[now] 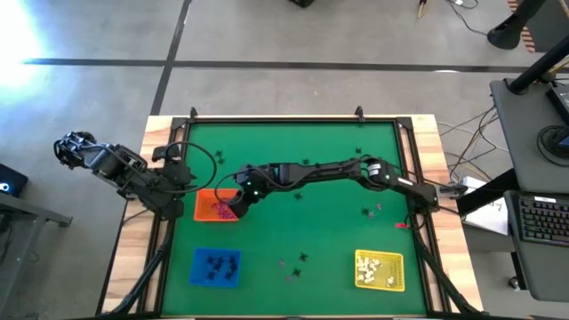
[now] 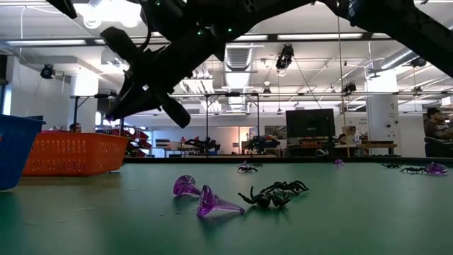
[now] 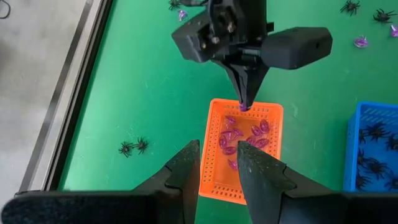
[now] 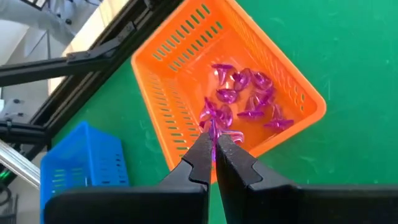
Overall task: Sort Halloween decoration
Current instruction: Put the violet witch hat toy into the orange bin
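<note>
Hovering over the orange tray, the right pincer is clamped on a small purple trinket, above the other purple trinkets heaped inside. The left pincer waits at the bench's left edge, fingers narrowly parted, holding nothing. Black spiders fill the blue tray.

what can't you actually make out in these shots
- High view: trinkets in the yellow tray too small to identify.
- Low view: orange tray contents hidden by its wall.
- Right wrist view: right gripper fingertips cover most of the purple trinket they pinch.
- Left wrist view: blue tray cut off by the edge.
</note>
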